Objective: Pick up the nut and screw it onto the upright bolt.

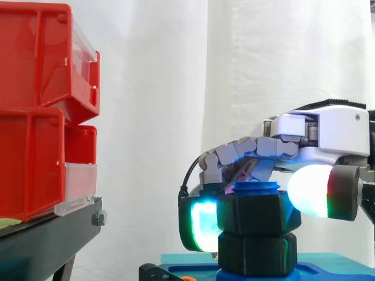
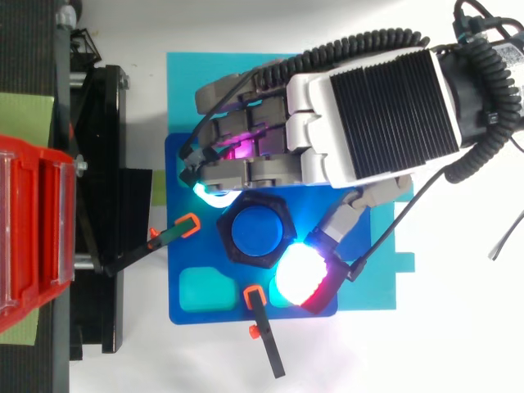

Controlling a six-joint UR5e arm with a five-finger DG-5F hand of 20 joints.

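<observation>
Gripping nut atop bolt

Far left of hand: red bins on black stand. Curled round the black hex nut, glowing pads pinching its flanks. Under the palm, blue bolt tip; second nut directly below.

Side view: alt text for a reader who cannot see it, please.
The white robot hand pinches a black hexagonal nut between glowing pads, on a blue threaded upright bolt whose tip shows above it. A second black hexagonal piece sits directly below; red plastic bins stand at left.
</observation>
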